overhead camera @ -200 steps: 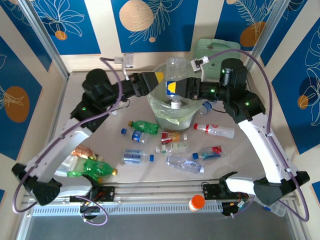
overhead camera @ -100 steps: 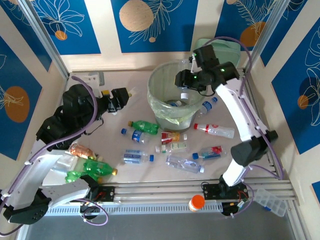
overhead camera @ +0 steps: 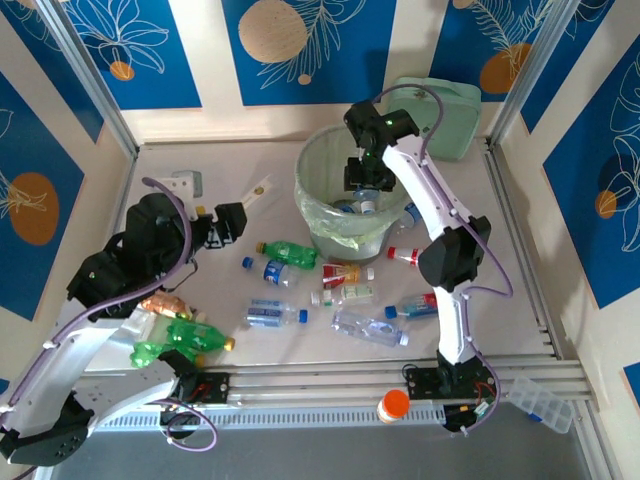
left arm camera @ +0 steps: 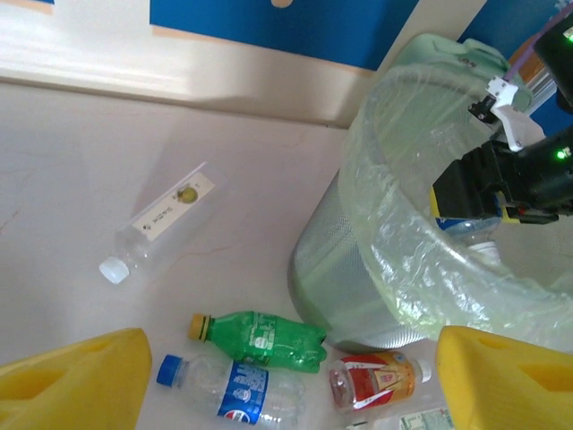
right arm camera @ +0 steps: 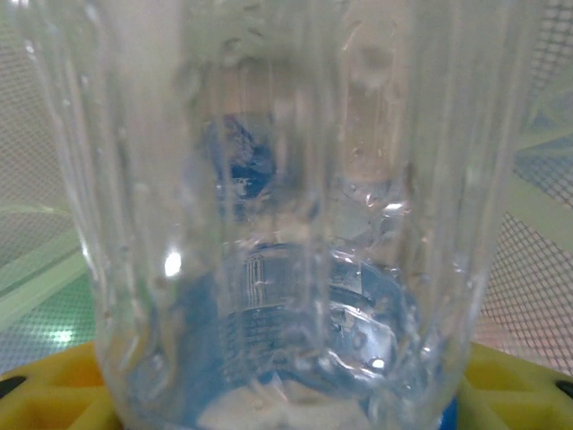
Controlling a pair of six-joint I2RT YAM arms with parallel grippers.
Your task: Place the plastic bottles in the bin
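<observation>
My right gripper (overhead camera: 366, 188) clasps a clear bottle (right arm camera: 286, 224) inside the bin (overhead camera: 302, 190); next I must release it cleanly; my left gripper (left arm camera: 291, 381) hangs spread and empty over the table left of the bin.

This is a robotics lab test cell rather than a home. The bin (overhead camera: 325, 235) stands on a pale table (overhead camera: 230, 160), shut in behind and on both sides by printed blue leaf-pattern panels (overhead camera: 330, 40) set in metal posts (overhead camera: 85, 75). Nearer than the bin, metal rails (overhead camera: 320, 385) carry two bolted robot arms (overhead camera: 425, 190). Bottles (overhead camera: 290, 250) lie scattered in front of the bin.
</observation>
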